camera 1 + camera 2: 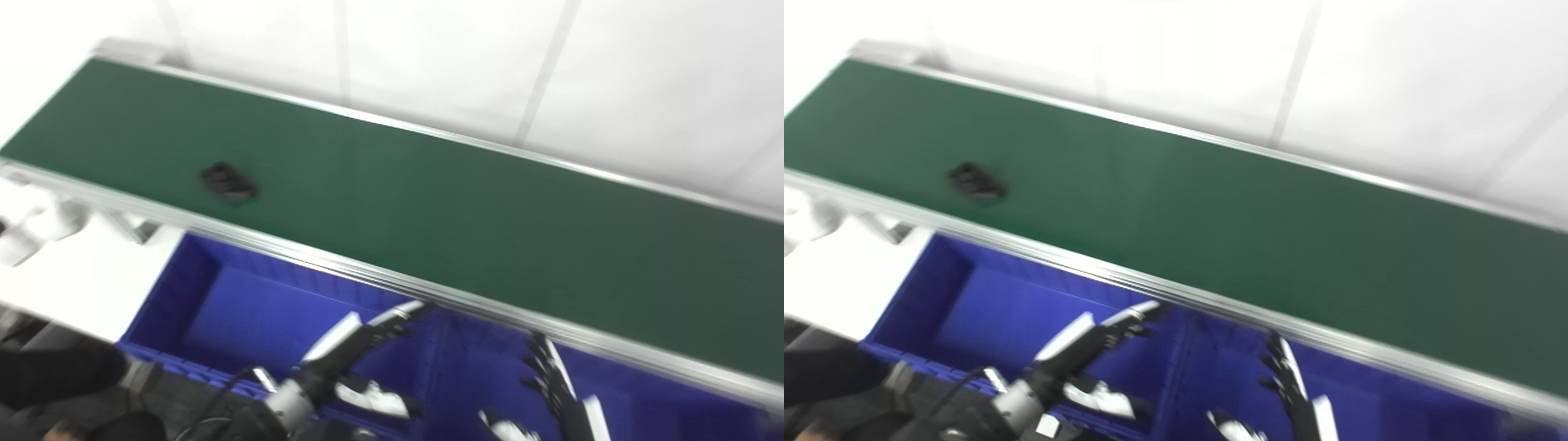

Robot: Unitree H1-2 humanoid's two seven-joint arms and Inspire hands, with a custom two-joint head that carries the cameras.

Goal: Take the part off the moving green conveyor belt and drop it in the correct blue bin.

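Small black ridged plastic part [228, 182] lies on green conveyor belt [429, 202], left stretch, well apart from both hands; looks light, stiff; pinch across short sides; left hand [361, 343] released, fingers spread over blue plastic bin [202, 294]; right hand [554, 383] released too.

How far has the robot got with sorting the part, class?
Nothing looks done yet: the dark part lies on the green belt, untouched. Both the left hand and the right hand are open and empty, above the blue bins. Picking and dropping both remain.
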